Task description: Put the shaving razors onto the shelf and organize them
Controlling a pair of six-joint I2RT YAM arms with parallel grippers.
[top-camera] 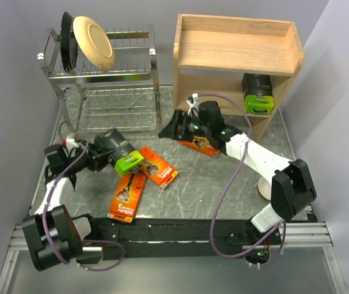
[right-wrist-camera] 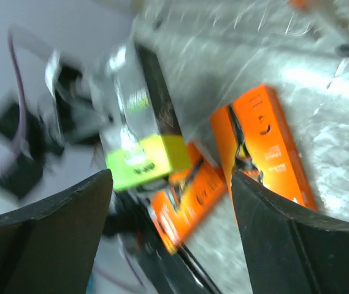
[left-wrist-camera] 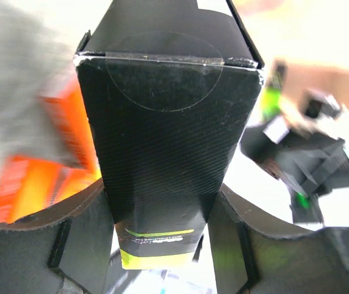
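Observation:
My left gripper (top-camera: 105,157) is shut on a black razor pack with a lime-green end (top-camera: 122,156), held well above the table at the left. In the left wrist view that pack (left-wrist-camera: 162,141) fills the space between my fingers (left-wrist-camera: 82,239). Two orange razor packs (top-camera: 159,166) (top-camera: 128,195) lie on the table beside it. A third orange pack (top-camera: 202,146) lies partly under my right arm. My right gripper (top-camera: 180,127) stands open and holds nothing, in front of the wooden shelf (top-camera: 235,55). A second black pack (top-camera: 259,93) stands on the shelf's lower tier.
A chrome dish rack (top-camera: 100,79) with a cream plate (top-camera: 93,41) stands at the back left, close beside the shelf. The right wrist view shows the held black pack (right-wrist-camera: 140,153) and two orange packs (right-wrist-camera: 189,196) (right-wrist-camera: 263,147) on the marbled table.

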